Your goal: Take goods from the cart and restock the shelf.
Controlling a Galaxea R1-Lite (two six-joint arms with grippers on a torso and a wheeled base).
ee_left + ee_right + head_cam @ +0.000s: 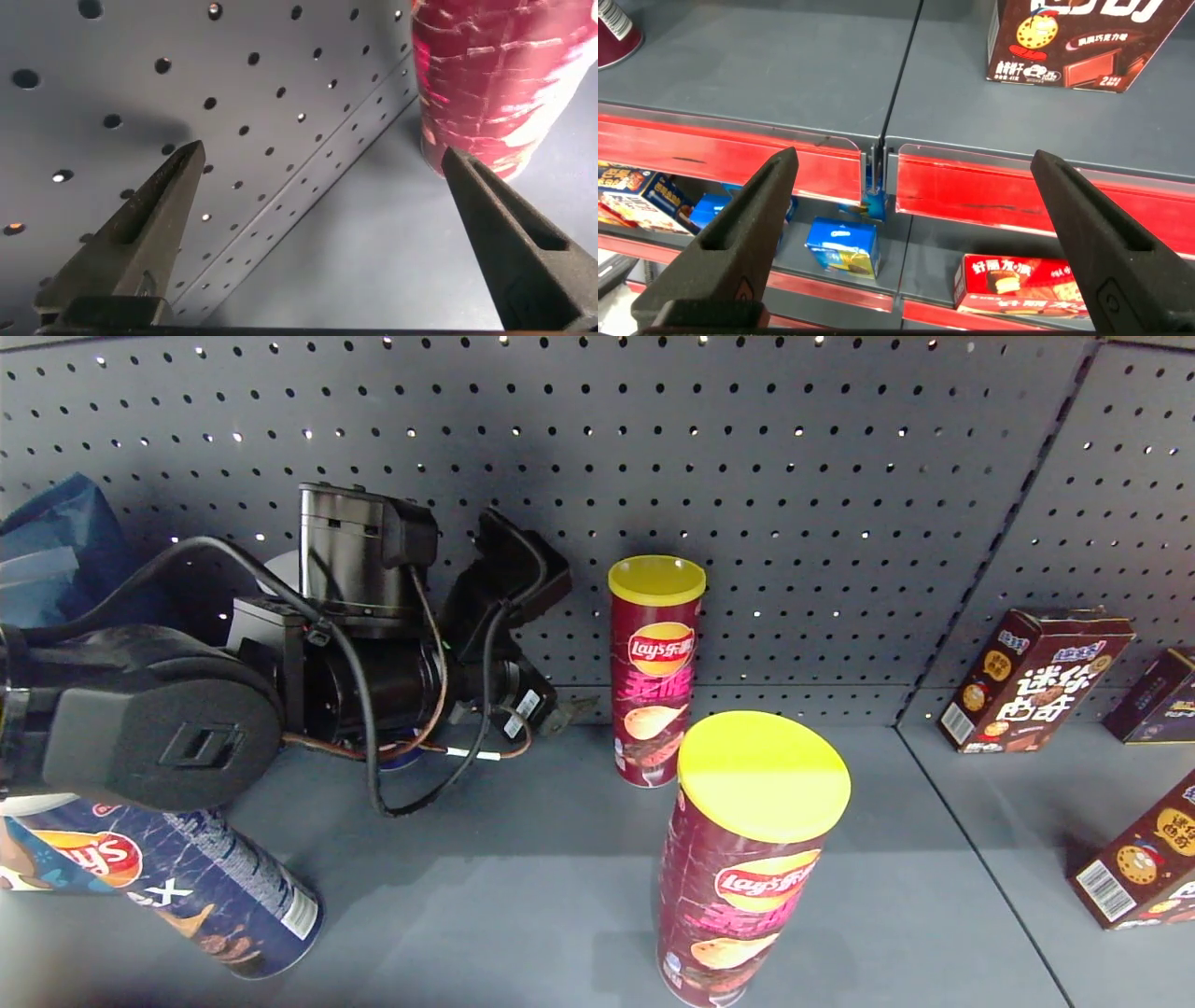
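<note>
Two magenta chip cans with yellow lids stand upright on the grey shelf (523,887): one at the back by the pegboard (655,672), one nearer the front (747,859). My left arm reaches over the shelf's left part, and its gripper (322,159) is open and empty, pointing at the pegboard just left of the back can (495,84). A dark blue chip can (187,887) stands upright at the front left, under the arm. My right gripper (910,168) is open and empty, hovering in front of the shelf's red front edge (971,191).
Brown biscuit boxes (1032,681) stand on the neighbouring shelf section to the right, with more (1139,868) at the front right. A dark blue bag (56,551) sits at the back left. Lower shelves hold blue packets (842,247) and a red box (1018,285).
</note>
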